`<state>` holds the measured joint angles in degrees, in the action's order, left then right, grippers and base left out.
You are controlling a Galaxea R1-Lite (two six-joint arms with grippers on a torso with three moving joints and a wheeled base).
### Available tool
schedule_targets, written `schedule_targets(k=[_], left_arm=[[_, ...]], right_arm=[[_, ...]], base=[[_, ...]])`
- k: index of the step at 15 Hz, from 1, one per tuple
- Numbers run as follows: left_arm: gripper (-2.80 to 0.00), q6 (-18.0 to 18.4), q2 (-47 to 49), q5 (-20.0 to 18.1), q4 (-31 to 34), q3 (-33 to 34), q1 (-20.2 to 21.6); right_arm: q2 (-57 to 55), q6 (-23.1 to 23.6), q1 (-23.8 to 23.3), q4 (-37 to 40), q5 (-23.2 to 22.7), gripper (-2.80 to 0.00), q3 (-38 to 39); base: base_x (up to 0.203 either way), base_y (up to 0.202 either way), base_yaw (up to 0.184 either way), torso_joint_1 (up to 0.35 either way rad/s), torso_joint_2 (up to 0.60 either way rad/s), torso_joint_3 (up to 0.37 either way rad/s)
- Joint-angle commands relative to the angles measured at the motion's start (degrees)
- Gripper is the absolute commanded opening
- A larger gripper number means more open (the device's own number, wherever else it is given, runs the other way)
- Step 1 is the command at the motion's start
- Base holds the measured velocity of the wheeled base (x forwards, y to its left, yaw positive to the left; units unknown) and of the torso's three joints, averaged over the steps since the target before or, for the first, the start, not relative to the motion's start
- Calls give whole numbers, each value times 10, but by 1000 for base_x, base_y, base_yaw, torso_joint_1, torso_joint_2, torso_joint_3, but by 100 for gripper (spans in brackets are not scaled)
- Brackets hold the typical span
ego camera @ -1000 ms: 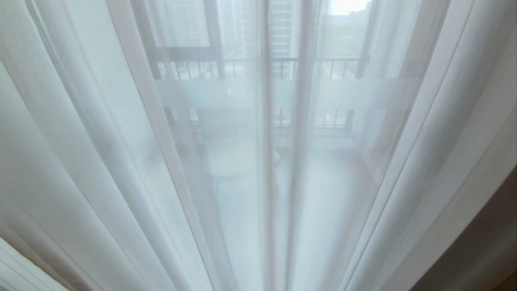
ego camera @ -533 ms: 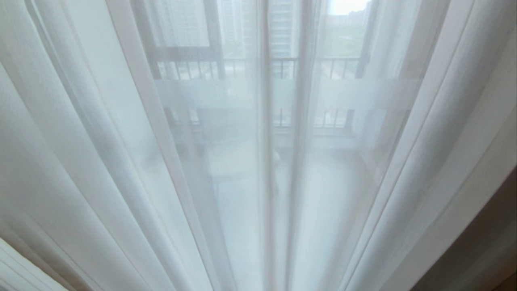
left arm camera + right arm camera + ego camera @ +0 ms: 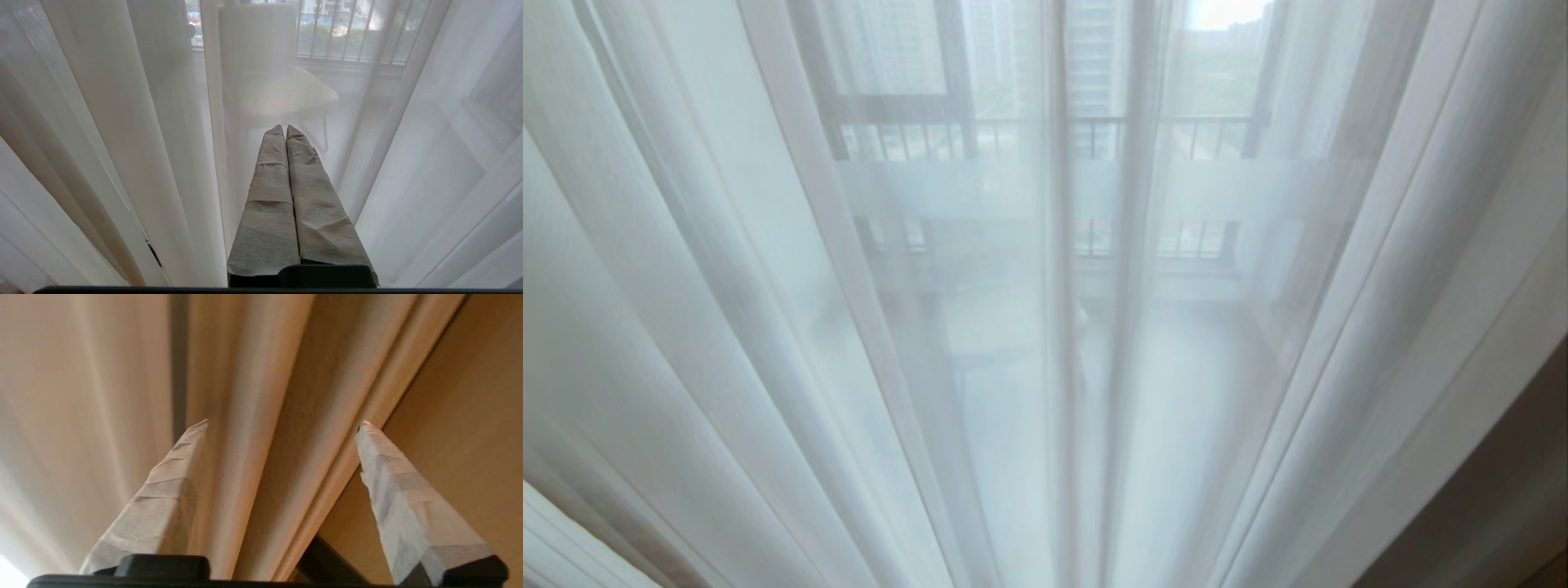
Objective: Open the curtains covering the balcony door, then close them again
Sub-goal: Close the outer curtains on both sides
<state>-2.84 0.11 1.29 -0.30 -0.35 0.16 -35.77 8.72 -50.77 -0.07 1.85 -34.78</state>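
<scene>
Right claw [image 3: 282, 422]: I see its two taped fingers [image 3: 163, 498] spread wide, nothing pinched. Folds of the thick beige drape [image 3: 261, 396] run straight through the gap between the fingertips, just beyond them; I can't tell whether either tip touches the cloth. Past the finger on one side there's a plain tan wall [image 3: 470, 396], right next to the drape's edge. Past the other finger, more drape folds, brightening toward the picture's corner.

Left claw [image 3: 285, 128]: fingers pressed together along their whole length, holding nothing. It's parked pointing at the white sheers [image 3: 135, 122], which hang just ahead of the tips and to both sides in vertical folds. I can't tell contact here either. Through the sheer, beyond the tips, I make out a pale chair on thin legs, then dark railing bars [image 3: 347, 28] farther out.

From the head camera neither claw shows. Sheers [image 3: 727, 327] fill the frame, drawn fully across the balcony door [image 3: 968, 82]. Its dark frame and the frosted band [image 3: 980, 186] read hazily through the fabric, railing and tower blocks [image 3: 1090, 49] beyond that. A strip of the darker drape [image 3: 1494, 498] sits at the lower right corner.
</scene>
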Motion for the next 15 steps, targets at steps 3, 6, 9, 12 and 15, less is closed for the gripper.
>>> schedule_targets(k=[3,6,9,12,15], left_arm=[[-280,-1,0,0,0,0,0],[-280,-1,0,0,0,0,0],[-280,-1,0,0,0,0,0],[-280,-1,0,0,0,0,0],[-280,-1,0,0,0,0,0]], right_arm=[[-67,-41,-4,-35,43,0,-6],[-111,-61,-4,-89,51,0,-8],[-165,-70,-5,-159,60,0,-9],[-206,-72,-5,-214,59,0,-9],[-248,-72,-5,-248,57,0,-14]], base=[[0,0,0,0,0,0],[0,0,0,0,0,0],[0,0,0,0,0,0],[0,0,0,0,0,0],[0,0,0,0,0,0]])
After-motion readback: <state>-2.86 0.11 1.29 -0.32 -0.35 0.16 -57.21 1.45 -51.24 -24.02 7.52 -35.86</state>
